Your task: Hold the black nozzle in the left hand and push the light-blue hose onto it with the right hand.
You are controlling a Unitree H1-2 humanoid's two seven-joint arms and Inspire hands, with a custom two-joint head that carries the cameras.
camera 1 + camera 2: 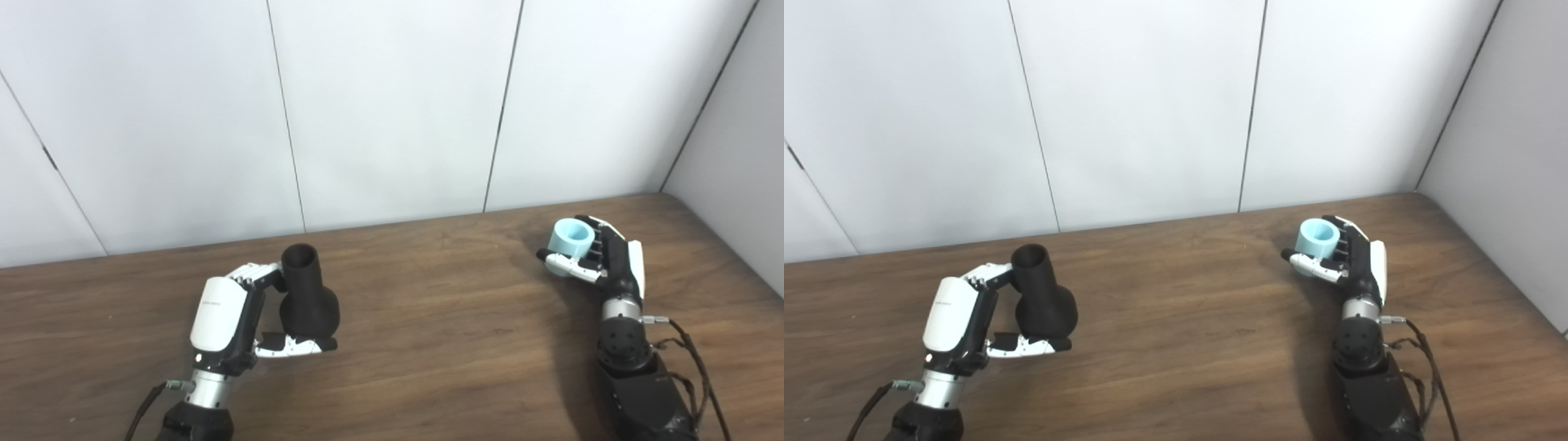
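The black nozzle (308, 293) stands upright at the left of the brown table (429, 294), its narrow neck and open mouth up and its round bulb below. My left hand (236, 312) is shut on it, fingers behind the neck and thumb under the bulb. Far to the right, my right hand (597, 257) is closing on the light-blue hose (571, 239), a short tube with its open end facing up. A wide stretch of table separates the two hands. In the right eye view the same nozzle (1041, 297) and hose (1318, 237) appear.
White wall panels (392, 110) rise behind the table's far edge, and a side wall (735, 153) closes the right corner. Loose black cables (692, 361) hang beside my right forearm.
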